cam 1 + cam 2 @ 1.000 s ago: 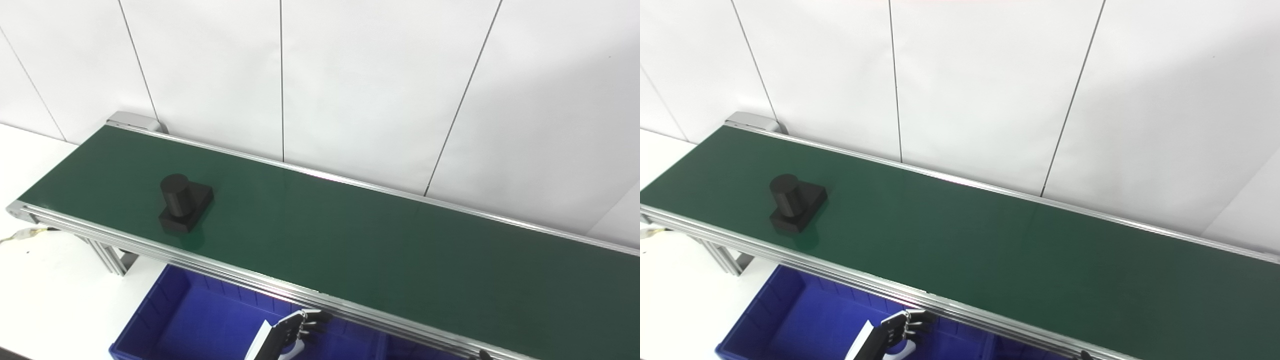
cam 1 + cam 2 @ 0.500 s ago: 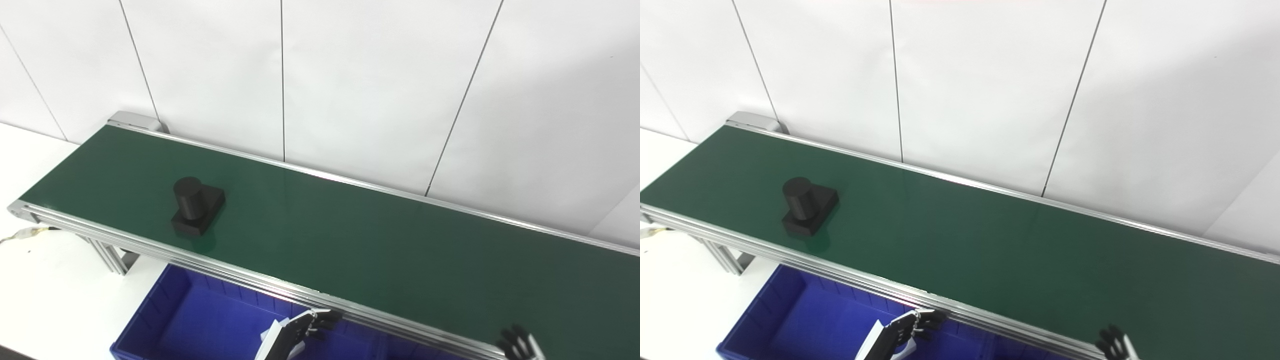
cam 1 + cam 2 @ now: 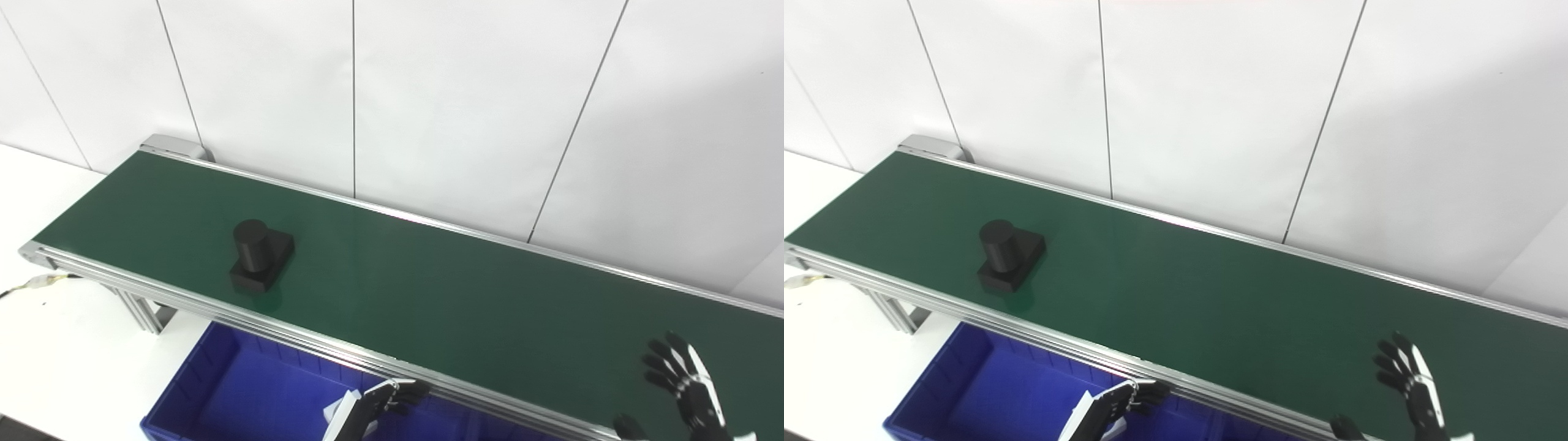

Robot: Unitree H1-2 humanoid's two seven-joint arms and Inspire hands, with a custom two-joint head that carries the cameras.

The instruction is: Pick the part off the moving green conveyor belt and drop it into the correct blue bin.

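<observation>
A black part, a short cylinder standing on a square base, rides on the green conveyor belt toward its left end. My right hand is raised over the belt's near right side, far from the part, open with fingers spread and holding nothing. My left hand hangs below the belt's near rail, above the blue bin, with its fingers loosely curled and nothing in them.
The belt's aluminium rail runs along the near edge, on a metal leg at the left. A white wall stands close behind the belt. A cable lies on the white table at the left.
The part has travelled to the right along the belt. My right hand has risen from the bottom edge up over the belt with its fingers spread. The camera has shifted slightly.
</observation>
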